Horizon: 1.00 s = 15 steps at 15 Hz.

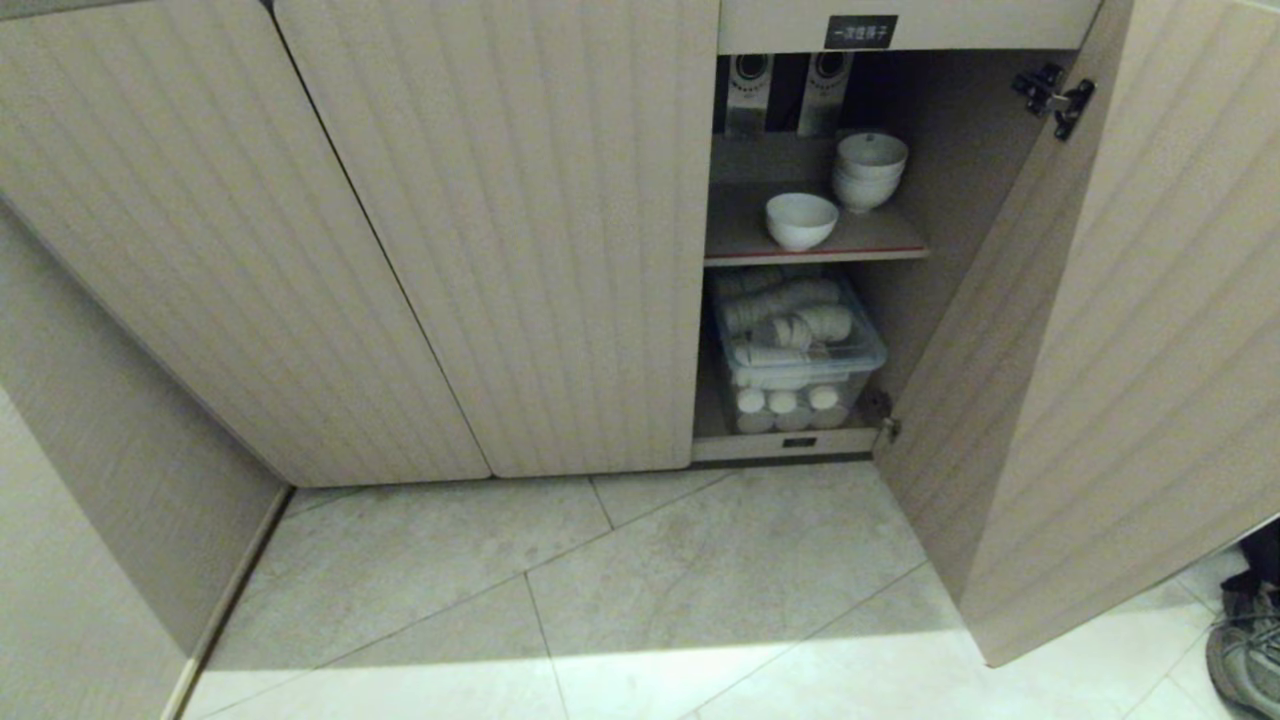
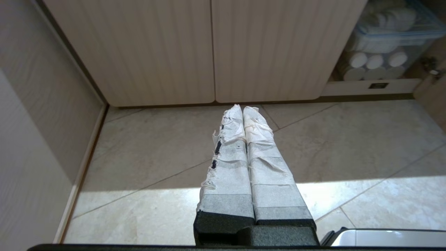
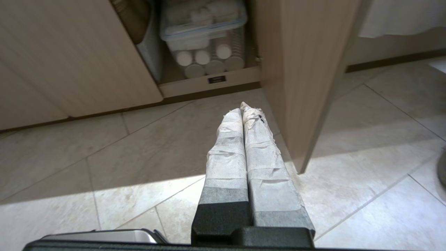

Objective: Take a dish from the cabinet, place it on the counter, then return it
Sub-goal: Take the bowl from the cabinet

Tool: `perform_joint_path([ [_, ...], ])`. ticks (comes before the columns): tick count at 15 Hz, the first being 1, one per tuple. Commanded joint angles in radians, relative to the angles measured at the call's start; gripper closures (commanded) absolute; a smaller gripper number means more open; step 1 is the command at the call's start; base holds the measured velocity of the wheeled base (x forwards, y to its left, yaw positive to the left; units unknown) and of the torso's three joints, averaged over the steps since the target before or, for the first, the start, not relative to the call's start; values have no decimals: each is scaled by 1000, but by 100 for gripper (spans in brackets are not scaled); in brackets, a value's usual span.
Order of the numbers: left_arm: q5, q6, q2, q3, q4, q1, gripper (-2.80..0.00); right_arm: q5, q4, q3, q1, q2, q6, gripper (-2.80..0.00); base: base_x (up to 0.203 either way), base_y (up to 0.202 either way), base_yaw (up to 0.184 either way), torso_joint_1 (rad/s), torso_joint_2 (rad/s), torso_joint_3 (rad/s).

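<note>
The cabinet (image 1: 880, 90) stands open in the head view, under a black label with white lettering. On its red-edged shelf (image 1: 815, 255) sits the dish (image 1: 801, 220), a small white bowl, upright near the shelf's front. Neither arm shows in the head view. My left gripper (image 2: 243, 108) hangs shut and empty over the floor tiles, facing the closed doors. My right gripper (image 3: 242, 108) is also shut and empty, low over the floor beside the open door's edge (image 3: 303, 104). The counter is out of view.
A stack of white bowls (image 1: 870, 170) stands behind the dish. Below the shelf a clear lidded box (image 1: 800, 350) holds white cups. The open door (image 1: 1110, 330) swings out on the right. A shoe (image 1: 1245, 650) shows at the far right on the floor.
</note>
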Motion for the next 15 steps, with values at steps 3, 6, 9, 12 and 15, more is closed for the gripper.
perform_joint_path([
  [3, 0, -1, 0, 0, 0, -1, 0, -1, 0, 0, 0, 1, 1, 0, 0, 0, 0, 0, 0, 0],
  [6, -2, -1, 0, 0, -1, 0, 0, -1, 0, 0, 0, 1, 1, 0, 0, 0, 0, 0, 0, 0],
  [9, 0, -1, 0, 0, -1, -1, 0, -1, 0, 0, 0, 1, 1, 0, 0, 0, 0, 0, 0, 0],
  [12, 0, 0, 0, 0, 0, -1, 0, 0, 0, -1, 0, 1, 0, 0, 0, 0, 0, 0, 0, 0],
  [15, -2, 0, 0, 0, -1, -1, 0, 4, 4, 0, 0, 1, -34, 0, 0, 0, 0, 0, 0, 0],
])
